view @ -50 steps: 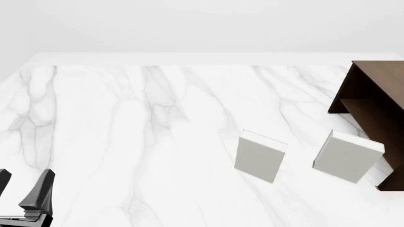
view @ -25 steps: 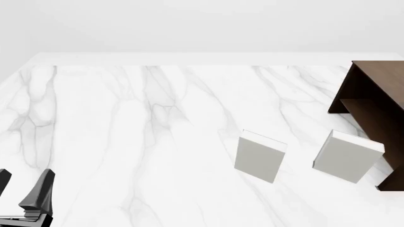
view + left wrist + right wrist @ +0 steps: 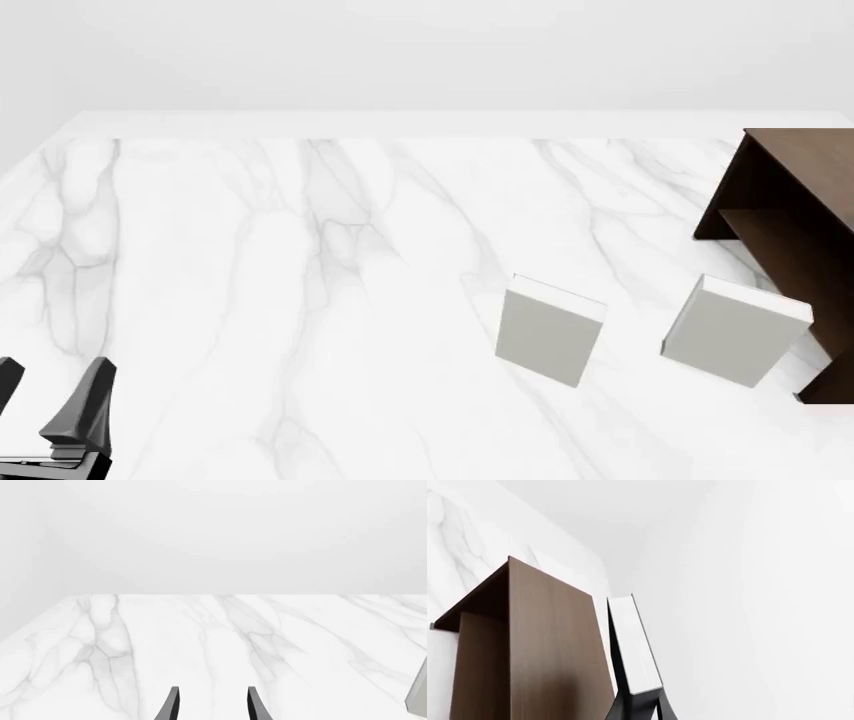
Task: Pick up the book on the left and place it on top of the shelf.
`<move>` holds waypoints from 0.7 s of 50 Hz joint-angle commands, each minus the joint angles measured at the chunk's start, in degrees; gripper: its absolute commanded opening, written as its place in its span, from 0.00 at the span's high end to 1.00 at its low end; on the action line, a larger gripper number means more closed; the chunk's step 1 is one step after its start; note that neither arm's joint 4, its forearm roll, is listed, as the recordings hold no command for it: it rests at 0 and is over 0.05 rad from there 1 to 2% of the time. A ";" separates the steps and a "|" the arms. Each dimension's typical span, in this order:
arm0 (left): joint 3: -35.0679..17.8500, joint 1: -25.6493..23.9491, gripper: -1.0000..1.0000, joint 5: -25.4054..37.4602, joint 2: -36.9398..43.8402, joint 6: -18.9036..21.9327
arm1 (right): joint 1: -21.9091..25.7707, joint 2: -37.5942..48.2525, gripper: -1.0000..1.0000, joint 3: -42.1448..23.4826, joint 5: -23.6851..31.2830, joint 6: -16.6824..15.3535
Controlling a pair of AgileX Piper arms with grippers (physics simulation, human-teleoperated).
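Observation:
In the right wrist view, my right gripper (image 3: 640, 709) is shut on the book (image 3: 634, 650), a slim one with a dark cover and white page edges. The book lies close alongside the flat top of the dark brown shelf (image 3: 547, 645); I cannot tell whether they touch. The shelf also shows at the right edge of the front view (image 3: 787, 200); the book and the right gripper are out of that view. My left gripper (image 3: 47, 400) is open and empty at the table's near left corner, and its fingers also show in the left wrist view (image 3: 212, 707).
Two thicker pale grey-white books stand on the marble table, one right of centre (image 3: 547, 328) and one close to the shelf's near end (image 3: 731, 330). An edge of a pale book shows in the left wrist view (image 3: 419, 700).

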 commanded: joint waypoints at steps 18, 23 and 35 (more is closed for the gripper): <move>0.00 0.00 0.00 0.00 0.00 0.00 | -0.67 3.31 1.00 -1.33 -3.19 -0.45; 0.00 0.00 0.00 0.00 0.00 0.00 | -0.69 4.06 1.00 -1.06 -3.98 -0.51; 0.00 0.00 0.00 0.00 0.00 0.00 | -1.07 4.85 1.00 -1.32 -4.34 -0.88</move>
